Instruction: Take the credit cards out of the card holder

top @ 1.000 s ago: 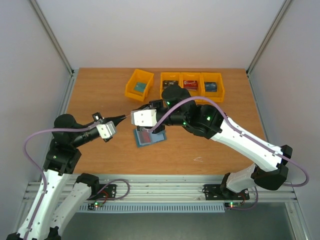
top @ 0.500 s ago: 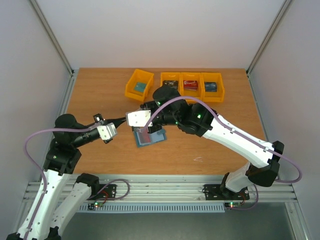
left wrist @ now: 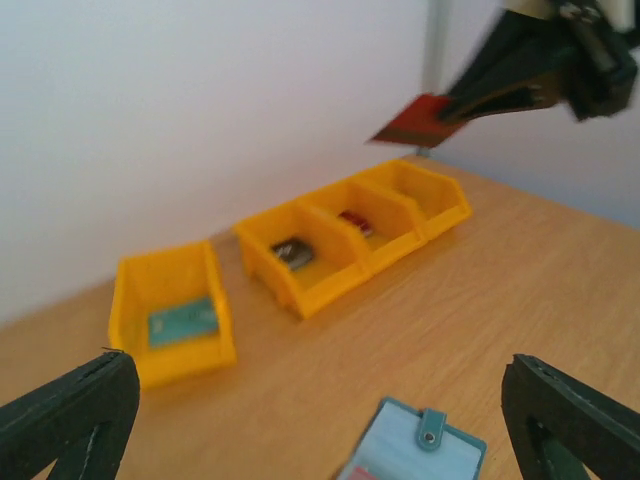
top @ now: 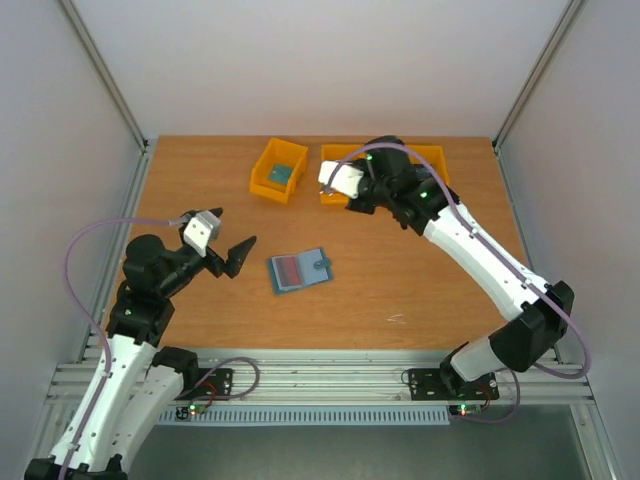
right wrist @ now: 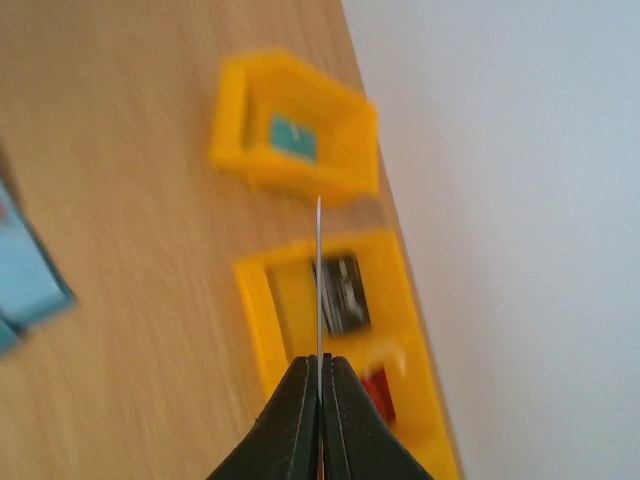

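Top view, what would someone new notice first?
The right pincer, shut on a red card, hangs over the row of yellow bins at the back. The card holder lies open in the middle, with the left pincer open beside it.

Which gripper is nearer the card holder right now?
Left. The left gripper hangs open just left of the card holder, apart from it. The right gripper is farther off, raised over the yellow bins at the far side, shut on a red card.
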Robot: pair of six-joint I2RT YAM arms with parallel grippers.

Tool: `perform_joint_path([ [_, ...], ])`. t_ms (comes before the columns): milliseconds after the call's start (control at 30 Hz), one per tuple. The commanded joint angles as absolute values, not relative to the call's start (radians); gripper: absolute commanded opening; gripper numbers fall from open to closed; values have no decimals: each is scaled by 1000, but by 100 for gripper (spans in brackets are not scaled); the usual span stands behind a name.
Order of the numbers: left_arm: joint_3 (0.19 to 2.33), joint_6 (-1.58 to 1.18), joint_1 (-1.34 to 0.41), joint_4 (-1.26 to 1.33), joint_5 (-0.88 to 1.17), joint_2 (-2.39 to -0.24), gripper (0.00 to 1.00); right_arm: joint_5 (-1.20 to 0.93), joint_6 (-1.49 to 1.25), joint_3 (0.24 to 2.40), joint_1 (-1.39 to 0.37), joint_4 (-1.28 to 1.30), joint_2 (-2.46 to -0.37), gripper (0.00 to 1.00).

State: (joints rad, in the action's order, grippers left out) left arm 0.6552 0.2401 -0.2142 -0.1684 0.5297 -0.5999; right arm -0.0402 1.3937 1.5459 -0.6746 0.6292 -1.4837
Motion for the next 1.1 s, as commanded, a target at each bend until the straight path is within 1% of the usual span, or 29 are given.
perform_joint_path([
  [0, 555, -247, -149, -88, 362, -583, 99, -10, 1470, 1455, -511, 536, -1496, 1],
  [133, 480, -357, -79, -107, 369, -583, 99, -74, 1496, 1441, -379, 444, -1579, 1],
  [300, 424, -317, -27, -127, 386, -606, 99, -82, 1606, 1465, -288, 327, -1730, 1],
  [433, 399, -301, -12, -96, 399, -661, 99, -51, 1666, 1568, -250, 307, -1880, 1],
  [467, 400, -309, 18, -87, 406, -677, 99, -52, 1672, 1593, -240, 301, -1913, 1],
  [667, 422, -319, 38, -12, 429, -788, 99, -55, 1748, 1757, -217, 342, -2087, 1],
  [833, 444, -301, 40, -11, 418, -846, 99, -16, 1790, 1860, -204, 351, -2202, 1],
  [933, 457, -302, 44, 25, 410, -871, 99, 26, 1858, 1880, -200, 341, -2235, 1],
  [1067, 461, -295, 44, 52, 408, -905, 99, 28, 1872, 1897, -191, 344, -2248, 1],
])
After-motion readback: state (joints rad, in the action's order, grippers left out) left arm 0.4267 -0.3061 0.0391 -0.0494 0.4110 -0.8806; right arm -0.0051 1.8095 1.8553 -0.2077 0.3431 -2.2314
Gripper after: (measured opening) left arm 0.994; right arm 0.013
